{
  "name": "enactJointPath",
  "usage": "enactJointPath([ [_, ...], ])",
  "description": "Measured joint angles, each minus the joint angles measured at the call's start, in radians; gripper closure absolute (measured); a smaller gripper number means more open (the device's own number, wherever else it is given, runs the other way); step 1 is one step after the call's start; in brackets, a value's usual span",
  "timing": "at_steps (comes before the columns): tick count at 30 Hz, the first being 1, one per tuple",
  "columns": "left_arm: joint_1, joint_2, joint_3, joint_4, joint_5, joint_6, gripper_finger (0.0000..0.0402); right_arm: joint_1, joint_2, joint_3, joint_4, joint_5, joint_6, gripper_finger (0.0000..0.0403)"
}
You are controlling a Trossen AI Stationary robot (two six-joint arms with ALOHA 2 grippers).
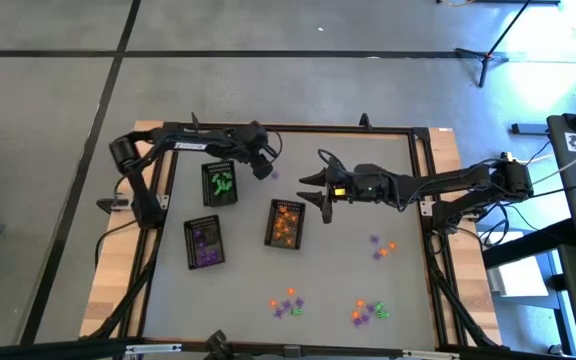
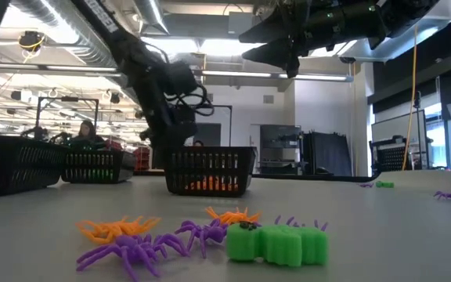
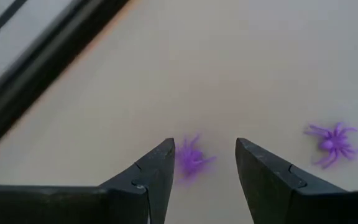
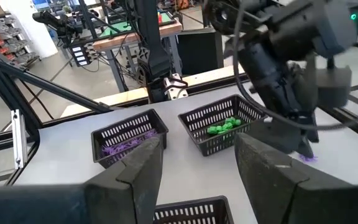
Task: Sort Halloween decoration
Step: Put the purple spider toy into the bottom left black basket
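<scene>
Purple spider (image 3: 192, 159) lies between the left gripper's (image 3: 204, 163) spread fingers, awaiting pickup; closing comes next. Right gripper (image 4: 197, 163) hovers, fingers apart.

Left gripper (image 3: 204, 165) low, fingers apart; right gripper (image 4: 197, 165) raised, fingers apart.
</scene>
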Motion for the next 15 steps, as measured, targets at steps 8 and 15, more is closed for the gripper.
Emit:
enactJointPath([
  [8, 0.009, 0.104, 0.061, -0.069, -0.020, -0.061, 0.0240, 0.000, 0.000, 0.000, -0.001, 0.000, -0.001, 0.0205],
  [15, 0.008, 0.115, 0.068, -0.099, -0.051, -0.038, 0.0266, 0.000, 0.000, 0.000, -0.003, -0.001, -0.001, 0.0205],
])
